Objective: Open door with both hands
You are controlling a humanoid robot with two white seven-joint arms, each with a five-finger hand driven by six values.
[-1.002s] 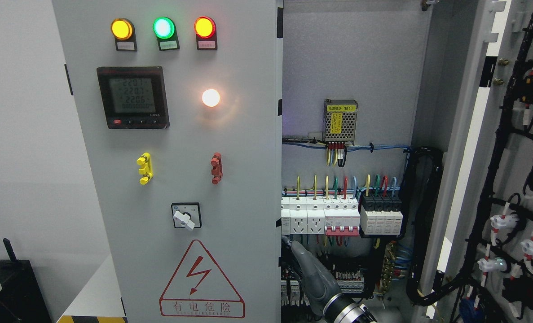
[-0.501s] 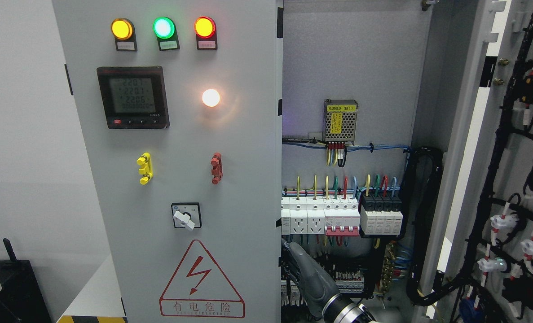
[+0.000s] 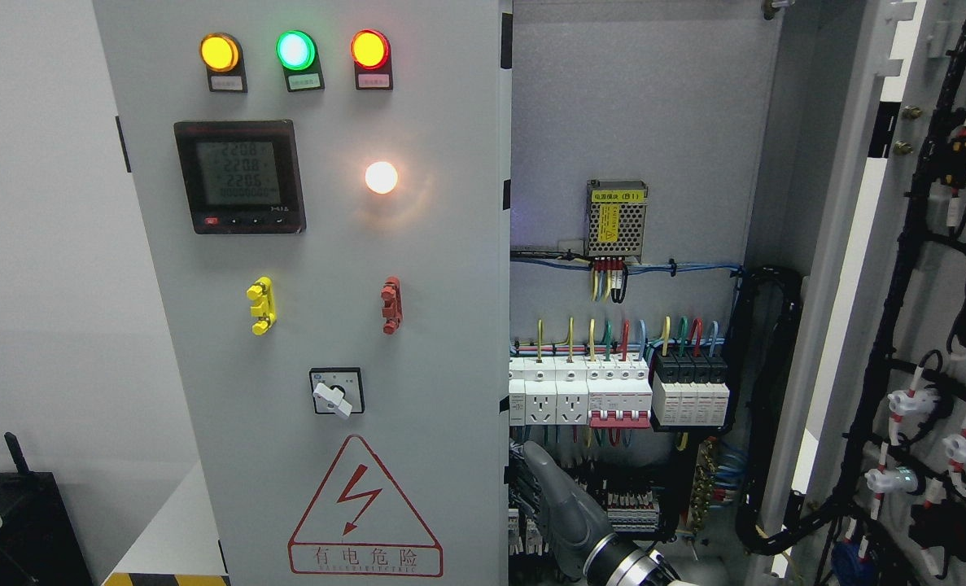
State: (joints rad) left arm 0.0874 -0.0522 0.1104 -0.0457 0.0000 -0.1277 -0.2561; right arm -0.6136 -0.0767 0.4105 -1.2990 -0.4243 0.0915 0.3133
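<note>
Grey-gloved, your right hand (image 3: 544, 488) sits at lower centre behind the free edge of the left door (image 3: 328, 293), fingers hidden so I cannot tell its grip, while the right door (image 3: 922, 285) stands wide; next, pull that edge outward.

grey cabinet (image 3: 637, 122), breakers (image 3: 617, 395) mounted inside

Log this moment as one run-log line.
right door: swung open | left door: closed | hand: at left door's inner edge, fingers hidden | other hand: unseen
</note>
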